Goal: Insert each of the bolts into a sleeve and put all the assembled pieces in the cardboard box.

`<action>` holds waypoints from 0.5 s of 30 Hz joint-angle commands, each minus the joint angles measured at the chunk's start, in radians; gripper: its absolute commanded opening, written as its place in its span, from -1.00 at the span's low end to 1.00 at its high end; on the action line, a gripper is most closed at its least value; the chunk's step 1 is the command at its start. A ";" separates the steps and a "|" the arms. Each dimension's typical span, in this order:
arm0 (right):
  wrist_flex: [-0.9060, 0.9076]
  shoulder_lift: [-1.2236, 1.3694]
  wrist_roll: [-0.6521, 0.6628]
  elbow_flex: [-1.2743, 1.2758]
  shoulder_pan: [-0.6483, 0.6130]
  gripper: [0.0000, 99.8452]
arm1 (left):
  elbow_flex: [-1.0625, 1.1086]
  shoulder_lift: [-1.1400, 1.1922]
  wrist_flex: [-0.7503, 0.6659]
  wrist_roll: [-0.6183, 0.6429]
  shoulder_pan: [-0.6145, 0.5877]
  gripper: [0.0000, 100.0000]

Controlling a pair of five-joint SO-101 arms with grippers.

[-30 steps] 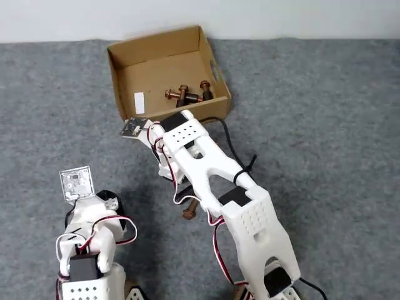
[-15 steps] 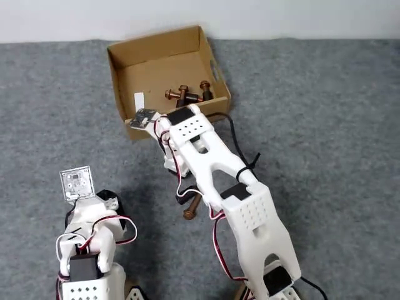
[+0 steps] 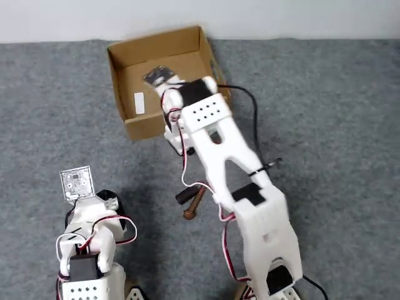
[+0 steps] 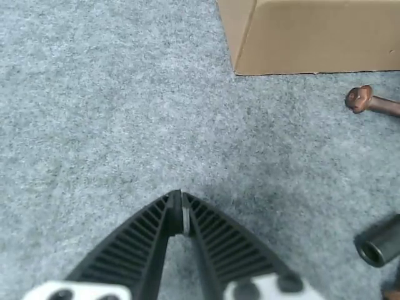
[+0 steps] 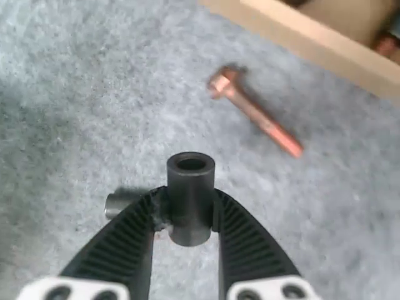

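While in tool point(image 5: 186, 201), black hollow sleeve point(image 5: 190, 178)

The tabletop point(image 3: 337, 125) is mottled grey. The cardboard box point(image 3: 153, 39) is plain tan with a white label point(image 3: 139, 103) inside. The loose bolt point(image 5: 253, 119) is coppery brown. The sleeve point(image 5: 190, 197) in the right claw point(image 5: 187, 200) is matte black. The right claw and the left claw point(image 4: 181, 209) have black ribbed fingers point(image 5: 125, 250). The right arm point(image 3: 231, 162) and left arm point(image 3: 94, 231) are white, with black motors point(image 3: 249, 195) and red and white wires point(image 3: 186, 164).
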 commanded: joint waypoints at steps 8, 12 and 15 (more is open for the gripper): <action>0.045 -0.587 -0.345 0.460 0.101 -0.98 | -0.007 -0.002 -0.020 0.005 -0.002 -0.99; 0.041 -0.809 -0.468 0.667 0.127 -0.98 | -0.007 -0.002 0.009 0.008 0.000 -0.99; 0.038 -0.997 -0.525 0.825 0.150 -0.98 | -0.007 -0.002 0.015 0.008 0.002 -0.99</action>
